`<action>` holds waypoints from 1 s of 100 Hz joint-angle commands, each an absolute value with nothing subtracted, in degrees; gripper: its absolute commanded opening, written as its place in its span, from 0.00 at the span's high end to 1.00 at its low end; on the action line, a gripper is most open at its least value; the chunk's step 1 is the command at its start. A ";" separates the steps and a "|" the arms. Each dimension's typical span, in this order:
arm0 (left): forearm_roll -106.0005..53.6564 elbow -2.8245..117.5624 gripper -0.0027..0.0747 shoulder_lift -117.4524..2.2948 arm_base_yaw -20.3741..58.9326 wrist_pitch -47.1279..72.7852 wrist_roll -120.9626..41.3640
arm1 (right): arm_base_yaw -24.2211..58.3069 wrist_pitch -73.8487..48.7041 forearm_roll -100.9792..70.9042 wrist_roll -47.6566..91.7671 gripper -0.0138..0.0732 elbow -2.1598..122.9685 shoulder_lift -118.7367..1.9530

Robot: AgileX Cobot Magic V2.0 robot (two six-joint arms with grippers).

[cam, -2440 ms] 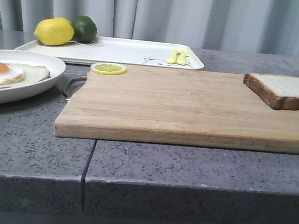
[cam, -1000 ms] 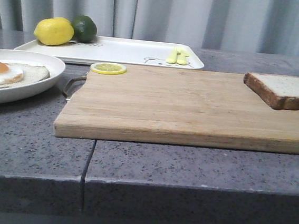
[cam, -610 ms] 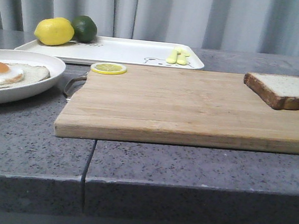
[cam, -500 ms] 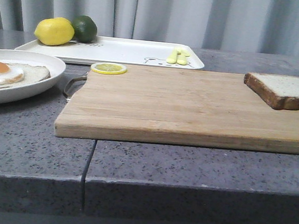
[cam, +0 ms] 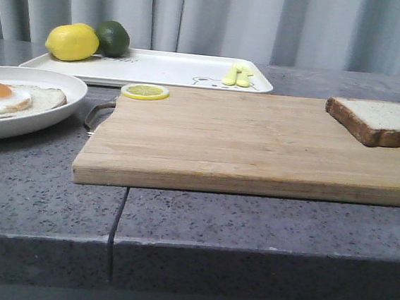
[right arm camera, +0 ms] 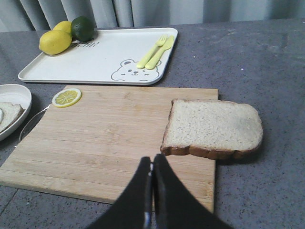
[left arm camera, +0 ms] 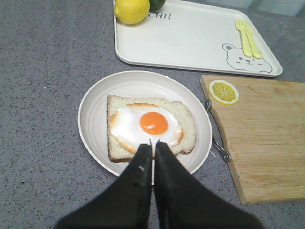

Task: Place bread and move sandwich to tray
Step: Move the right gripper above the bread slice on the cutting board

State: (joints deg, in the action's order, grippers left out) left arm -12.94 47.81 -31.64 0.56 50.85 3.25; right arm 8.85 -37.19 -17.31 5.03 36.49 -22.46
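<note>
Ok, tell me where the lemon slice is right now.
The lemon slice lies flat on the wooden cutting board's far left corner in the front view, just in front of the tray and right of the plate.

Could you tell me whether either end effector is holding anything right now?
Nothing is held: the left end effector and right end effector are both shut on nothing.
</note>
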 commanded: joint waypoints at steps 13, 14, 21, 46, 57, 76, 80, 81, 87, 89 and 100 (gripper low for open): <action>-14.40 49.70 0.99 -32.36 0.39 47.76 0.54 | 8.57 -34.90 -18.24 5.19 0.92 38.46 -23.41; -14.37 49.70 0.99 -32.36 0.39 47.76 0.43 | 8.57 -35.10 -18.24 5.19 0.92 38.46 -23.41; -14.74 49.70 0.97 -32.36 0.39 47.76 0.00 | 8.57 -36.13 -18.24 5.19 0.91 38.46 -23.41; -16.08 49.70 0.60 -32.36 0.39 47.76 0.00 | 8.57 -36.57 -18.24 5.19 0.55 38.46 -23.41; -16.08 49.70 0.49 -32.36 0.39 47.76 0.00 | 8.57 -36.13 -18.24 5.19 0.35 38.46 -23.41; -16.08 49.70 0.49 -32.45 0.39 47.76 0.00 | 8.57 -34.68 -18.24 5.19 0.29 38.46 -23.41; -16.08 49.70 0.49 -32.45 0.39 47.76 0.00 | 8.57 -34.18 -18.24 5.19 0.29 38.46 -23.41; -16.08 49.70 0.49 -32.45 0.39 47.76 0.00 | 8.57 -34.06 -18.24 5.19 0.29 38.46 -23.41; -16.08 49.58 0.49 -32.45 0.39 47.76 0.00 | 8.57 -33.32 -18.24 5.19 0.29 38.46 -23.41; -16.08 49.57 0.49 -32.45 0.39 47.76 0.00 | 8.57 -33.10 -18.24 5.19 0.29 38.46 -23.41; -16.08 49.57 0.49 -32.45 0.39 47.76 0.00 | 8.57 -32.83 -18.24 5.19 0.29 38.46 -23.41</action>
